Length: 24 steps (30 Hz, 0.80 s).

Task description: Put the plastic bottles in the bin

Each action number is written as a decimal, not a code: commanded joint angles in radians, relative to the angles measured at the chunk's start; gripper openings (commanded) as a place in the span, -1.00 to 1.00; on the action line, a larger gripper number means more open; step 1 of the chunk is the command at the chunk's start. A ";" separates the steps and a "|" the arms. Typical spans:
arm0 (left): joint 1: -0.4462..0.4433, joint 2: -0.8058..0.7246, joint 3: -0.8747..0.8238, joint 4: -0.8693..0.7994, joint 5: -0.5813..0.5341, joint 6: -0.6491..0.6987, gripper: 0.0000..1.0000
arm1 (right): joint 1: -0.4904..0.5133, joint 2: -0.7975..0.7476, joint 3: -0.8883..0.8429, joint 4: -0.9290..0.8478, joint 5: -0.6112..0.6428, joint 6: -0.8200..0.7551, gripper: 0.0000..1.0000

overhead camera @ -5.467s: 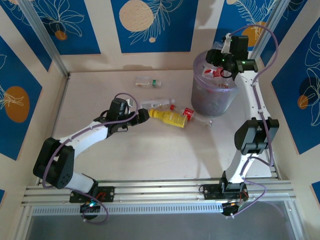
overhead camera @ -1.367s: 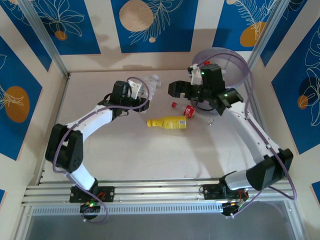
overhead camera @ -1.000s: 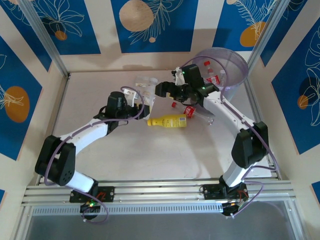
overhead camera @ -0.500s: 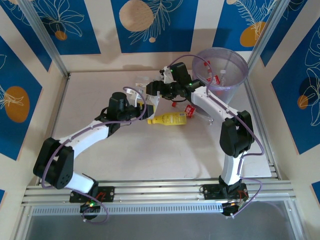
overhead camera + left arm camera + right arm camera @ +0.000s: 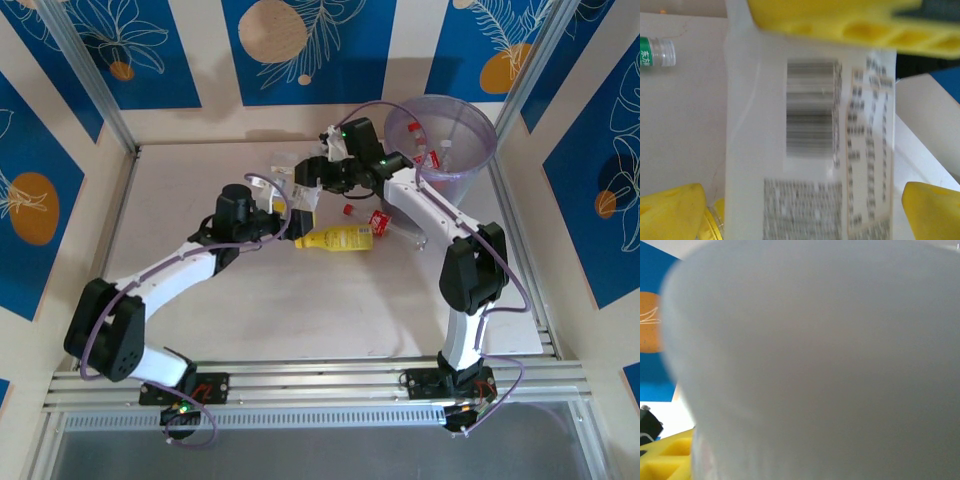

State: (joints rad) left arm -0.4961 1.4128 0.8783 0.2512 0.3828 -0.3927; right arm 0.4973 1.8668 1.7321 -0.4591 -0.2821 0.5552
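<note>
A white plastic bottle (image 5: 305, 200) with a printed label is held up between the two arms at mid-table. My right gripper (image 5: 314, 183) is shut on its upper part. My left gripper (image 5: 288, 208) stands open around it, and both fingertips (image 5: 670, 212) are just apart from the white bottle (image 5: 810, 125). In the right wrist view the white bottle (image 5: 815, 365) is a close blur. A yellow bottle (image 5: 335, 238) and a red-labelled bottle (image 5: 381, 221) lie on the table. A green-capped bottle (image 5: 655, 52) lies farther back. The pale-purple bin (image 5: 455, 178) stands at the back right with bottles inside.
The green-capped bottle (image 5: 281, 160) lies just behind the grippers. Blue-patterned walls close in the table on three sides. The right arm's links (image 5: 430, 210) stretch over the red-labelled bottle.
My right gripper swung left from the bin to the white bottle and closed on it. My left gripper, which had held that bottle, opened.
</note>
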 commanded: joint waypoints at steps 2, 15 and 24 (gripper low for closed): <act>-0.009 -0.134 -0.030 -0.062 -0.027 -0.003 1.00 | -0.028 -0.048 0.132 -0.113 0.055 -0.109 0.04; -0.030 -0.145 -0.090 -0.318 -0.176 -0.471 1.00 | -0.217 -0.154 0.450 -0.347 0.195 -0.330 -0.03; -0.129 -0.002 -0.086 -0.228 -0.275 -0.788 1.00 | -0.450 -0.182 0.565 -0.395 0.231 -0.324 -0.06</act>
State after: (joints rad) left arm -0.5972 1.3838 0.7879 -0.0257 0.1608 -1.0161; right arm 0.0937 1.6993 2.2635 -0.8101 -0.0818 0.2501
